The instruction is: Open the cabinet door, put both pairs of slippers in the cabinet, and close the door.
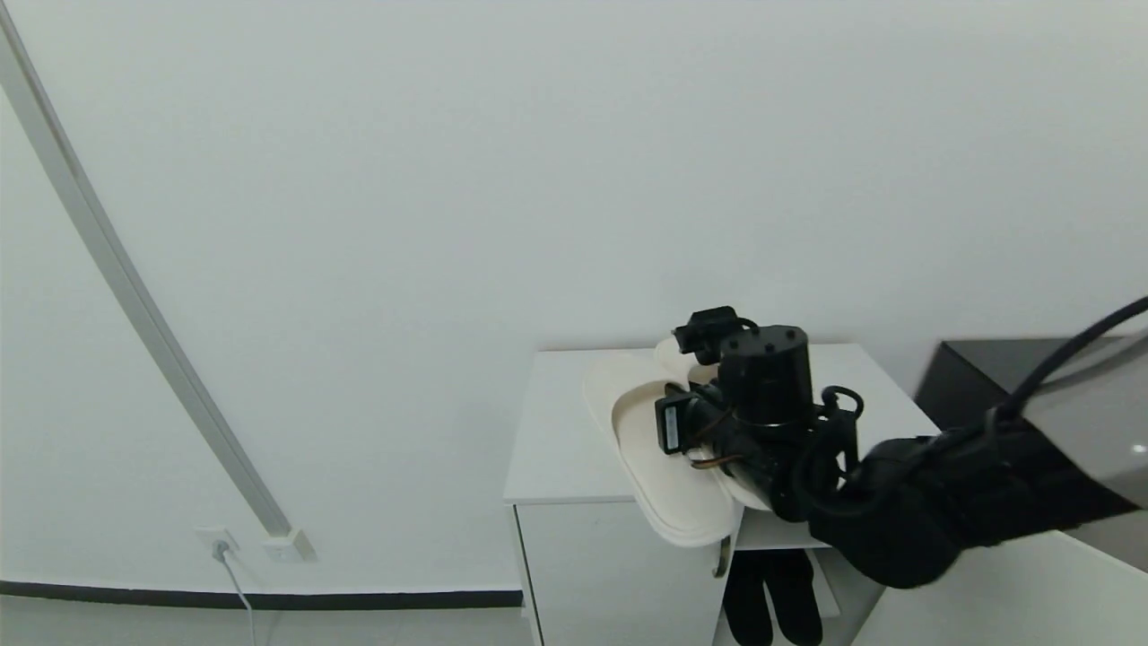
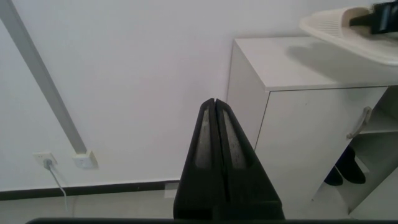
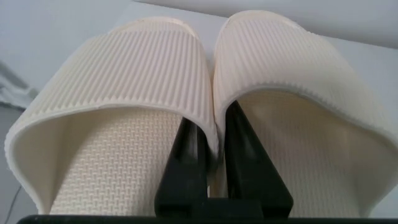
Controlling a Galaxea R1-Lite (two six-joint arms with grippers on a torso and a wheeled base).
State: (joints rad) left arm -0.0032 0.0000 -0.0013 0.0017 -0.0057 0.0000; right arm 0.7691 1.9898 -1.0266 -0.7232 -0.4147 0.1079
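The right gripper (image 3: pixel 213 127) pinches the pair of cream slippers (image 3: pixel 149 81) where the two straps meet. One black finger (image 3: pixel 186 155) sits inside each slipper, pressing the inner strap edges together. In the head view the wrist housing hides those fingers, and the pair's toes are only partly covered by the arm. The heels jut out past the front edge of the white cabinet (image 1: pixel 556 422).

From the left wrist view the pair seems to hang just clear of the cabinet top, with a shadow beneath it, though most of the pair is cut off there.

The cabinet's right-hand compartment stands open. The black slippers (image 1: pixel 773 599) lie low inside it, partly cut off by the frame. The left door panel (image 2: pixel 305 143) is shut, with a metal handle (image 2: pixel 359 122) at its edge.

The left gripper (image 2: pixel 215 106) is well apart from the cabinet, facing the wall, its fingers pressed together on nothing.
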